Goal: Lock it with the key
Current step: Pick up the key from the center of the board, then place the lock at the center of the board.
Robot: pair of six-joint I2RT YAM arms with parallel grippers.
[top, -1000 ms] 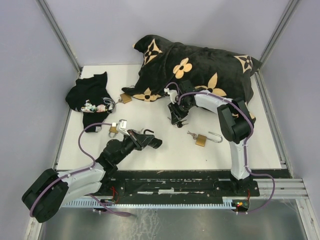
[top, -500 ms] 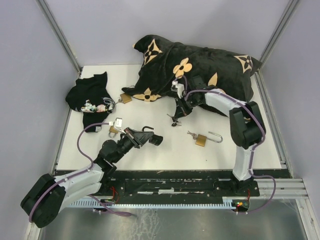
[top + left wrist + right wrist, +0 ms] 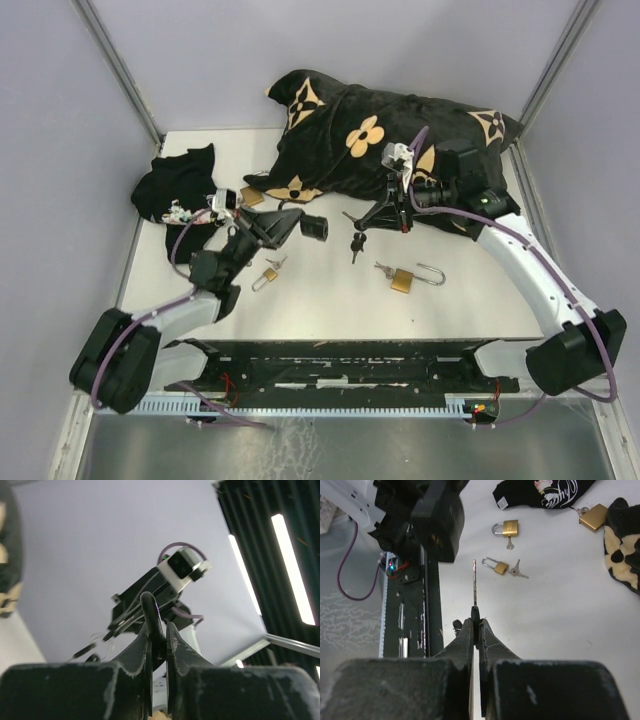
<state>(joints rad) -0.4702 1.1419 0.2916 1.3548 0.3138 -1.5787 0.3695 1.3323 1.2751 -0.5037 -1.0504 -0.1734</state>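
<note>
My left gripper [image 3: 287,222] is shut on the shackle [image 3: 151,611] of a black padlock [image 3: 314,228] and holds it above the table. The lock body also shows in the right wrist view [image 3: 438,524]. My right gripper [image 3: 388,211] is shut on the black head of a key [image 3: 475,582], whose thin blade points toward the black padlock with a gap between them. Other keys of the bunch [image 3: 357,243] hang below it. In the wrist views the left gripper [image 3: 159,630] and right gripper [image 3: 475,622] both have their jaws closed tight.
An open brass padlock [image 3: 402,279] lies at centre right. A small brass padlock with keys [image 3: 268,273] lies under the left arm, and another [image 3: 251,196] sits by the pillow. A black flowered pillow [image 3: 400,135] fills the back. A black cloth [image 3: 178,195] lies at the left.
My left arm has swung up with the black padlock. My right arm has lifted the key bunch and drawn back to the right, turning the key toward the padlock.
</note>
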